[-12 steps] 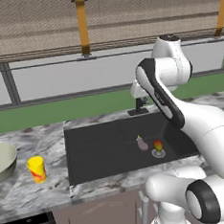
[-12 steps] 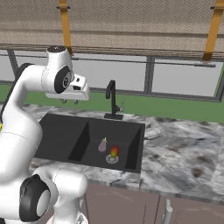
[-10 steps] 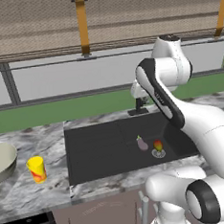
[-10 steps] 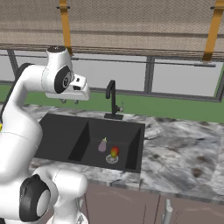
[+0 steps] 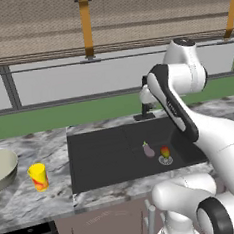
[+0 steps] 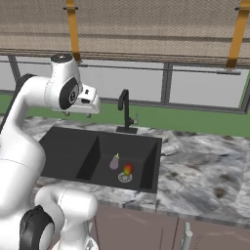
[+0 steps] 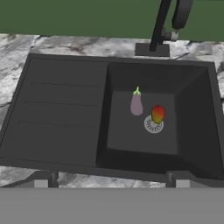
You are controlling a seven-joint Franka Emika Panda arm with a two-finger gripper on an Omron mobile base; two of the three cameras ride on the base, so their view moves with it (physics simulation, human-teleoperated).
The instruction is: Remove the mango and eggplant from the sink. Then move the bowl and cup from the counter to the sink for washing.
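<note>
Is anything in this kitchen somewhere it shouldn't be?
Yes: an eggplant and a mango lie in the sink basin, the mango by the drain, where dishes would go. The bowl and cup stand upright on the counter; nothing looks spilled or broken.

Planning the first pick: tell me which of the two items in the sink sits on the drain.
The mango, red-orange and yellow-green, sits at the round metal drain. The pale purple eggplant lies beside it on the bare basin floor.

We are in a kitchen: a dark sink (image 6: 97,151) with a black faucet (image 6: 125,110) sits in a marbled counter (image 6: 205,171). Cabinet fronts (image 6: 132,227) show below, and what seems a window (image 6: 122,85) runs behind.
</note>
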